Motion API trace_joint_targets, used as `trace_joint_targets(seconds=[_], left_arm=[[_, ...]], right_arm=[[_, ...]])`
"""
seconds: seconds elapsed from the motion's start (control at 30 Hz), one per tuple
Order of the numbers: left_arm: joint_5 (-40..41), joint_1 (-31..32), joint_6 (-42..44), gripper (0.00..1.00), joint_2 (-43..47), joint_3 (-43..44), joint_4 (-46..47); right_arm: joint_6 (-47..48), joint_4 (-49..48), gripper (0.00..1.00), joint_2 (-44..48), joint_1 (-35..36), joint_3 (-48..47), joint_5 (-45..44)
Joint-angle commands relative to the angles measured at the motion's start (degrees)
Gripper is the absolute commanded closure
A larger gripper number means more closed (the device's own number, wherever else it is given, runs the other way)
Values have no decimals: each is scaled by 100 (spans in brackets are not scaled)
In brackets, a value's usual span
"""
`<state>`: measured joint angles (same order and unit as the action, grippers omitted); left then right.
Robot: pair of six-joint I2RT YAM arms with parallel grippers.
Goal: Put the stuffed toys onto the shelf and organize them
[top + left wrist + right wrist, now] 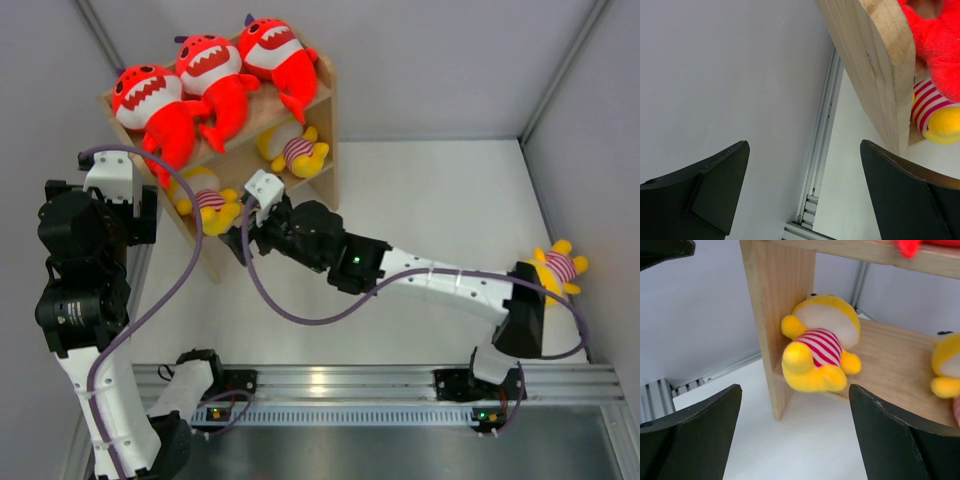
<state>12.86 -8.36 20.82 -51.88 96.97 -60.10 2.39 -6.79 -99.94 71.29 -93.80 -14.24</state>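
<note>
Grey walls [450,60] enclose a white table [430,210] carrying the shelf [258,112].

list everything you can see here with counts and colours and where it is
red plush sharks with white toothy mouths: three, red, side by side on the shelf's top tier
yellow plush dolls with red-and-white striped middles: two, yellow, on the lower tier
third yellow striped doll: one, yellow, on the table at the far right
light-wood two-tier shelf: one, pale wood, far left of the table
white table: one, white, under everything
aluminium rail: one, silver, near edge
purple cables: two, purple, one along each arm
left gripper: black, open, empty, beside the shelf's side panel
right gripper: black, open, empty, facing the lower tier
</note>
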Motion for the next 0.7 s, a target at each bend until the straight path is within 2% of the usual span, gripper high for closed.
trace_joint_targets(seconds=[0.0, 0.07, 0.17, 0.2, 0.27, 0.3, 0.33, 0.37, 0.4, 0.43, 0.47, 0.5, 0.57, 0.6, 0.67], left_arm=[[-38, 19, -122, 1, 55, 59, 86], [-73, 27, -122, 1, 46, 68, 77], [-126, 45, -139, 1, 20, 111, 68], [-152, 54, -157, 1, -6, 120, 59], [-214, 54, -166, 1, -42, 173, 51], [-231, 63, -166, 1, -68, 191, 42], [-258, 63, -175, 1, -77, 234, 42], [-293, 54, -166, 1, -68, 244, 16], [-328, 54, -166, 1, -77, 252, -2], [-337, 71, -166, 1, -77, 270, -11], [-346, 71, -175, 1, -68, 261, -20], [-346, 89, -175, 1, -59, 261, -28], [-355, 133, -166, 1, -59, 270, -55], [-355, 150, -157, 1, -59, 270, -46], [-355, 177, -148, 1, -68, 279, -55]], right_arm=[[-98, 546, 12, 1132, -228, 703, 106], [-509, 948, 13, 1877, -509, 1482, 88], [-1168, 1451, 14, 2765, -1413, 2327, 70], [-1328, 1739, 14, 2952, -2042, 2496, 97], [-1643, 2039, 14, 3190, -2722, 2813, -52], [-1767, 2415, 14, 3191, -3421, 2858, -157], [-1908, 2558, 11, 3157, -3803, 2928, -262], [-2188, 2664, 9, 3060, -4172, 2998, -342], [-2356, 2708, 6, 3016, -4976, 3077, -517], [-2566, 2839, 2, 2963, -5419, 3148, -605], [-2969, 2876, 1, 2902, -5798, 3322, -859], [-3182, 2893, 1, 2901, -6541, 3437, -939], [-3891, 2963, 1, 2945, -7266, 3780, -1115], [-4157, 3086, 1, 2954, -7870, 3868, -1551], [-4814, 3497, 0, 2972, -8270, 4009, -2289]])
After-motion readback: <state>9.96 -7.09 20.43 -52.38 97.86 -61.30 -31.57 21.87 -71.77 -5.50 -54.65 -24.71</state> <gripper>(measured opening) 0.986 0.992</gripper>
